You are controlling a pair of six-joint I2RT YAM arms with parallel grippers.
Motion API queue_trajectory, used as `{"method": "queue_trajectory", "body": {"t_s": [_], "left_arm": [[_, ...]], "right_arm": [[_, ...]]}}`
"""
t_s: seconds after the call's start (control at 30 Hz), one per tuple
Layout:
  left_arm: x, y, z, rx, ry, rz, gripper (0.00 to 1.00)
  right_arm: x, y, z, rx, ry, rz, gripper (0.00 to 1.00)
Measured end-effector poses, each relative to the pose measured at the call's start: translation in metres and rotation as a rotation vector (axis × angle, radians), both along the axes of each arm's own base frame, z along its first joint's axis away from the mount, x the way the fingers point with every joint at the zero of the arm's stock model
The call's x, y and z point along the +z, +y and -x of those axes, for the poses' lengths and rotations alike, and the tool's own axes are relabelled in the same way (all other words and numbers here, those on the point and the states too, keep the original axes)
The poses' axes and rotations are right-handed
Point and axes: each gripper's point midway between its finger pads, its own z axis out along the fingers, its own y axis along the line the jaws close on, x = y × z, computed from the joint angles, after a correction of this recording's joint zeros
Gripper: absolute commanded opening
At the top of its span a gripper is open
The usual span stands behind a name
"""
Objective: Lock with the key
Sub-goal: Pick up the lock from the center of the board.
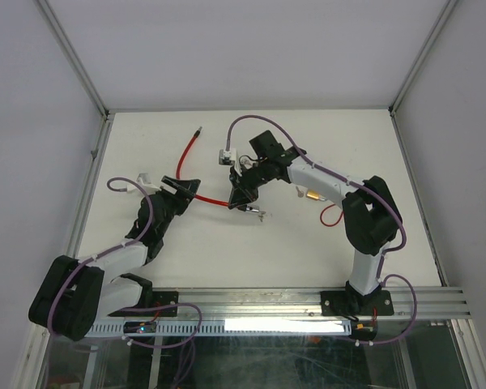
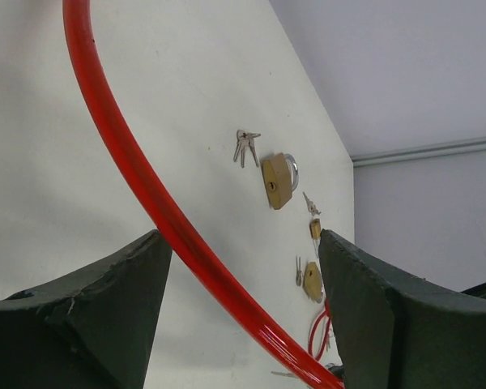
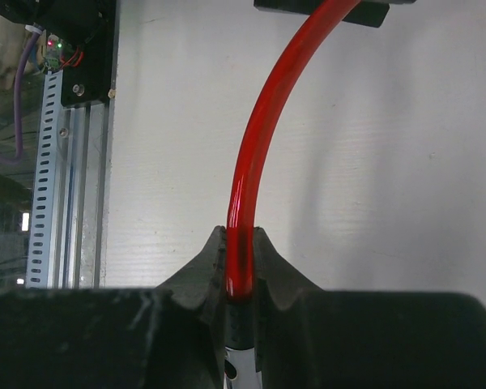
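1. Red cable (image 3: 255,138) is held in a long bend above the white table (image 1: 308,251), a bit left of the middle.
2. We see its metal tip (image 1: 199,129) at the far end, sticking out free above the table.
3. From that tip the cable runs toward the near side, then turns to the right.
4. We see the right gripper (image 3: 239,235) pinching the other end of the cable tight between its fingers.
5. We see the left gripper (image 2: 241,243) with its fingers wide apart, one on each side of the cable.
6. The cable passes closer to one finger than the other; we cannot tell if it touches.
7. Over to the right, a brass padlock (image 2: 279,181) lies on the table.
8. A bunch of keys (image 2: 245,147) lies just beside the padlock.
9. We also see two smaller brass locks (image 2: 313,280) near them.
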Motion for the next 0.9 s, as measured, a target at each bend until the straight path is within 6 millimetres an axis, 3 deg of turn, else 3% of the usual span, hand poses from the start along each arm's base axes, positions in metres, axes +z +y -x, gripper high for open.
{"method": "queue_trajectory", "body": {"t_s": [0.17,0.37,0.73,0.9], "left_arm": [[-0.007,-0.001,-0.001,0.003,0.025,0.012,0.68],[-0.003,-0.003,-0.003,-0.003,0.015,0.025,0.57],[0.020,-0.003,-0.006,-0.011,-0.068,0.016,0.03],[0.033,-0.004,-0.007,-0.032,-0.133,-0.024,0.00]], "right_arm": [[0.001,0.001,0.003,0.009,0.004,-0.005,0.00],[0.001,0.002,0.004,0.014,0.006,-0.008,0.00],[-0.002,0.005,0.008,0.026,0.015,-0.005,0.00],[-0.004,0.006,0.009,0.031,0.019,-0.002,0.01]]}}
